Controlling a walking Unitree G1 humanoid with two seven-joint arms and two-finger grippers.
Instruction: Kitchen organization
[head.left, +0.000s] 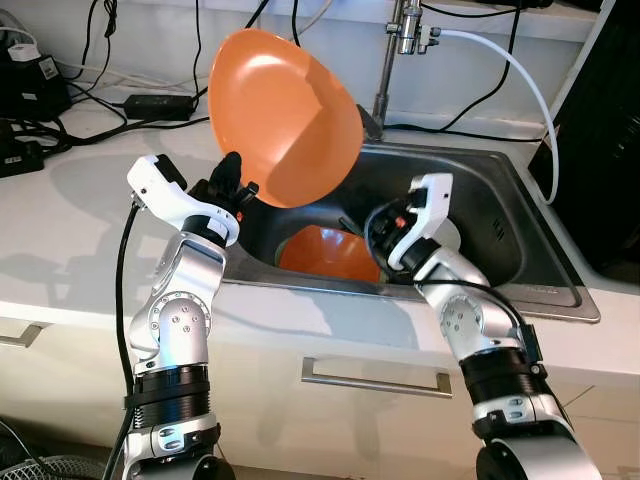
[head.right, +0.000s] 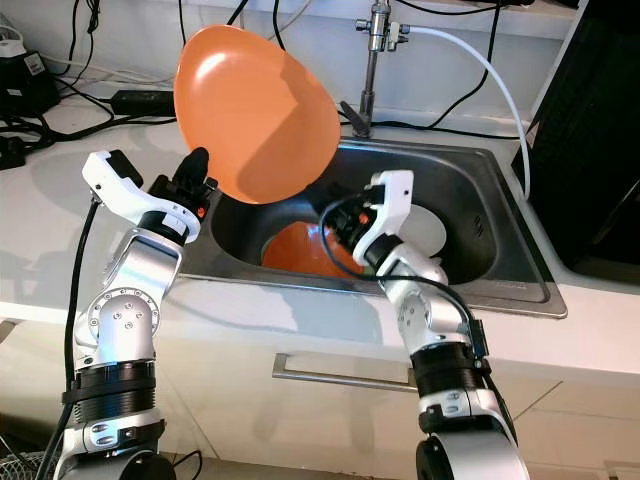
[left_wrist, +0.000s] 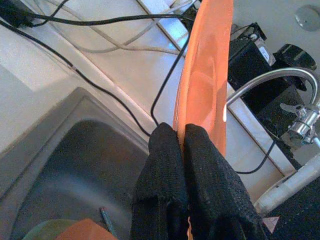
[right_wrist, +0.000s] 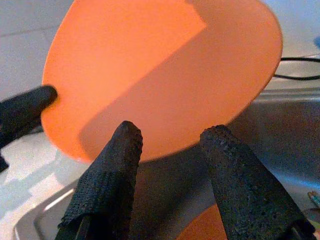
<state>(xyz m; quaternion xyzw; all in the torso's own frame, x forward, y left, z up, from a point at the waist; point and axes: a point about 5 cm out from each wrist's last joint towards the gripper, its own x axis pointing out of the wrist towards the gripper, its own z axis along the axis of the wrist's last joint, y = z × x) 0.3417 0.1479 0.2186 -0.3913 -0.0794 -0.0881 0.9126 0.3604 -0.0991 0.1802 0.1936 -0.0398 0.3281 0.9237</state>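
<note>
You're lifting the orange plate (head.left: 285, 118) clear above the sink (head.left: 500, 215), left tool (head.left: 232, 185) clenched on its rim, right tool (right_wrist: 172, 165) released below; next, carry it to the surface (head.left: 70, 250).

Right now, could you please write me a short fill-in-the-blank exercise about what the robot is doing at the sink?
1. The left gripper is shut on the rim of an orange ____.
2. The right gripper is ____, its fingers spread apart over the sink.
3. Inside the sink lies a second piece of dishware whose colour is ____.
4. The held plate is lifted above the ____.

Missing words: plate; open; orange; sink
</note>
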